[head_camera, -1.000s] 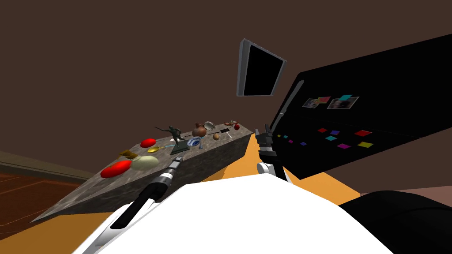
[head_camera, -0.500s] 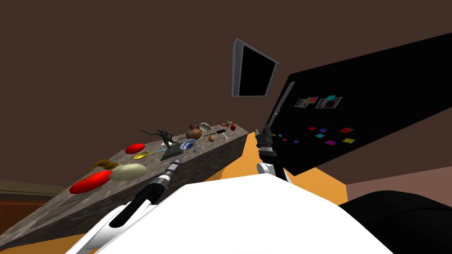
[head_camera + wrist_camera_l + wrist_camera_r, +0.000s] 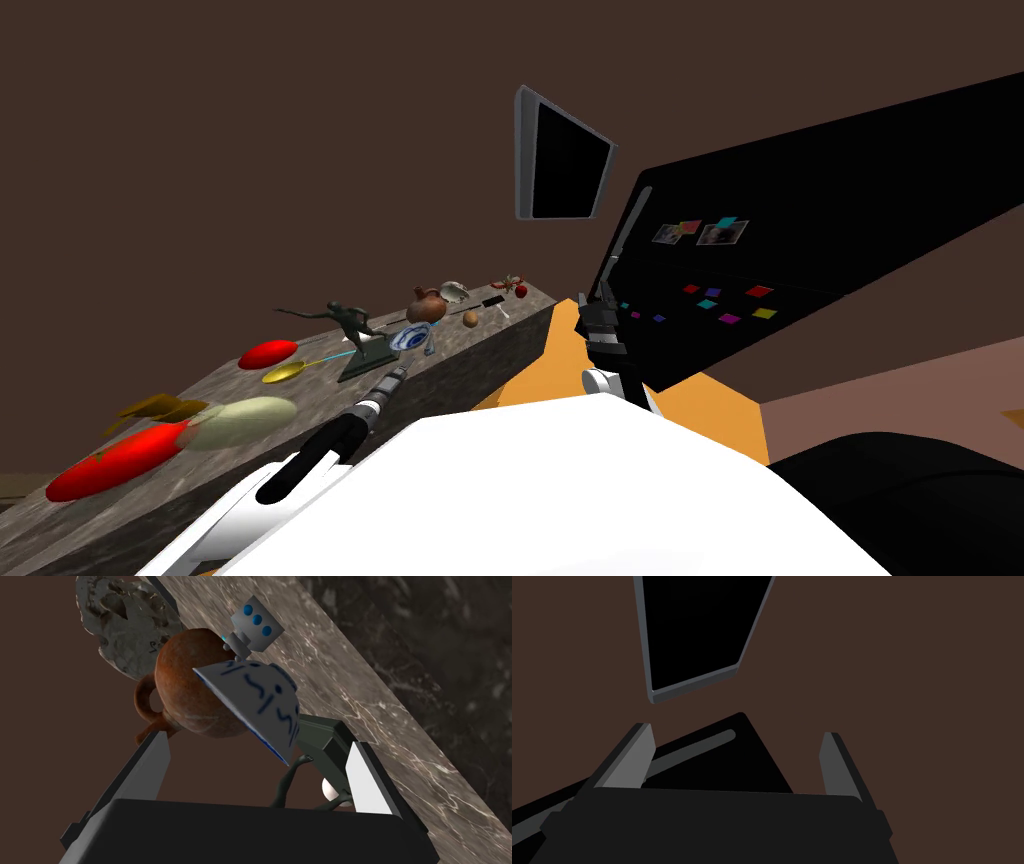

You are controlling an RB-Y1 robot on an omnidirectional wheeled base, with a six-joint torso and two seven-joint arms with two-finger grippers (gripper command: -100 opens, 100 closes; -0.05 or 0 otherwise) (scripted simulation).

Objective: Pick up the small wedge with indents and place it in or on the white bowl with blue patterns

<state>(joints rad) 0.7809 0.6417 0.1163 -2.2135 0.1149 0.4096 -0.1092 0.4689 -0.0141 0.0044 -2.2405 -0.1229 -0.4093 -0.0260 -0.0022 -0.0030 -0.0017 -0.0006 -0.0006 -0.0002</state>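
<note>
The small grey wedge with blue round indents point(image 3: 255, 623) sits on the marble counter point(image 3: 360, 691), just beyond the white bowl with blue patterns point(image 3: 255, 701). In the head view the bowl point(image 3: 410, 338) stands mid-counter beside a dark statue point(image 3: 350, 320). My left gripper point(image 3: 260, 771) is open and empty, a short way before the bowl, with the bowl showing between its fingers. It shows in the head view as well, left gripper point(image 3: 395, 378), at the counter's near edge. My right gripper point(image 3: 597, 308) is raised near the black fridge, open and empty, seen too in the right wrist view point(image 3: 737, 761).
A brown jug point(image 3: 190, 691) and a pale shell-like lump point(image 3: 130, 626) stand behind the bowl. Red ovals point(image 3: 268, 353), a yellow spoon point(image 3: 285, 373) and a pale oval point(image 3: 240, 422) lie further left on the counter. The black fridge point(image 3: 800, 250) with coloured magnets stands to the right.
My whole view has swung: counter, fridge and wall frame have slid left in the picture. The left gripper now sits a little nearer the bowl. Both grippers stay open.
</note>
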